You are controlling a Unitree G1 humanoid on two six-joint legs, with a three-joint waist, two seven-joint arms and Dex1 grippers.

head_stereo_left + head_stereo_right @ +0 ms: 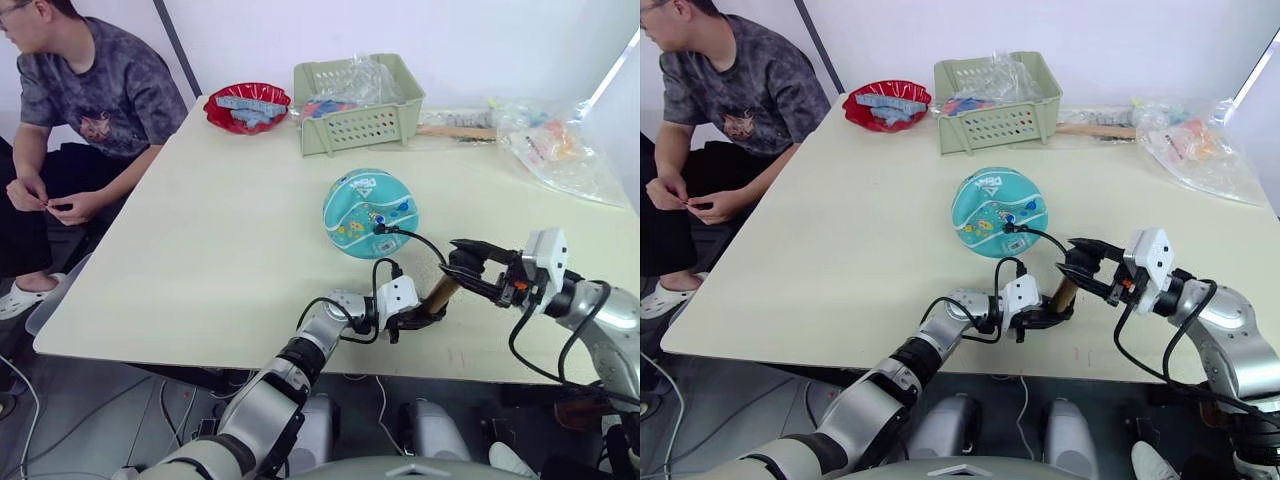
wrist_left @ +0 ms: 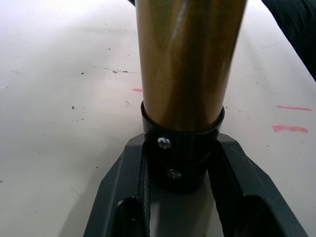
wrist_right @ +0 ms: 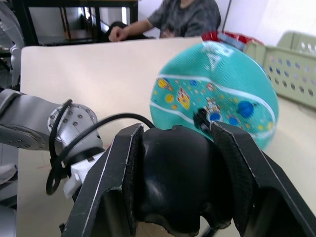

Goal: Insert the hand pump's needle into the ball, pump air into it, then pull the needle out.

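The teal ball (image 1: pixel 370 213) rests on the cream table (image 1: pixel 200 250), with the needle's black fitting (image 1: pixel 381 229) stuck into its near side. A thin black hose (image 1: pixel 420 240) runs from there to the hand pump (image 1: pixel 440 294), a brass cylinder held upright at a tilt near the table's front edge. My left gripper (image 1: pixel 425 316) is shut on the pump's lower black end cap (image 2: pixel 180 165). My right gripper (image 1: pixel 470 268) is shut on the black handle (image 3: pixel 180 180) at the pump's other end.
A green basket (image 1: pixel 358 105) with bagged items and a red bowl (image 1: pixel 247 106) stand at the table's far side. Plastic bags (image 1: pixel 555 140) lie at the far right. A person sits at the table's left end (image 1: pixel 75 110).
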